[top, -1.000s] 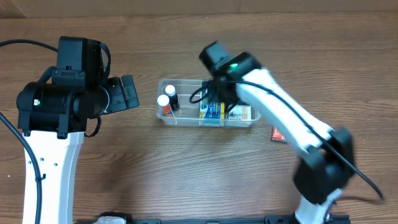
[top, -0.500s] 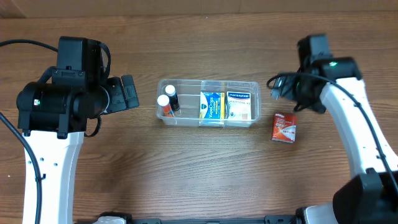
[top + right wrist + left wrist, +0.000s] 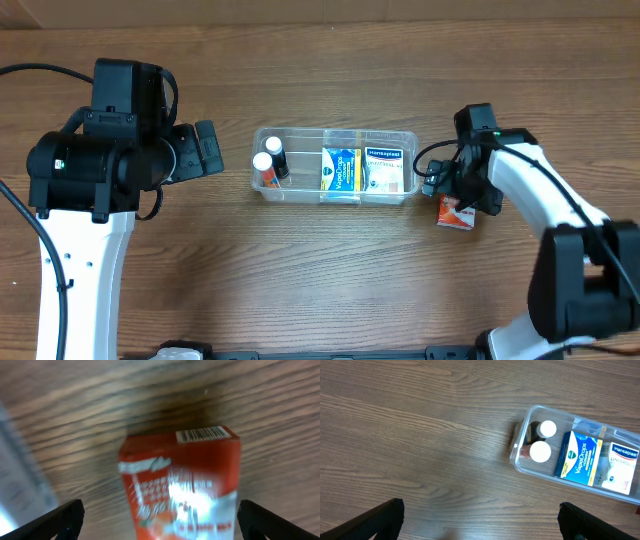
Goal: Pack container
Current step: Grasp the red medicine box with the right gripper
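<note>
The clear plastic container (image 3: 333,193) lies at the table's middle and holds two white-capped bottles (image 3: 267,166), a blue VapoDrops box (image 3: 342,171) and a Hansaplast box (image 3: 388,170). It also shows in the left wrist view (image 3: 520,460). A red box (image 3: 456,213) lies flat on the table right of the container. My right gripper (image 3: 452,195) is open, low over the red box (image 3: 182,485), its fingers straddling it. My left gripper (image 3: 480,522) is open and empty, held high to the left of the container.
The table's far edge (image 3: 320,25) runs along the top of the overhead view. Bare wood lies around the container and in front of both arms.
My right arm left the container, swung out to the right, then came down over the red box. The Hansaplast box now lies in the container. The left arm has not moved.
</note>
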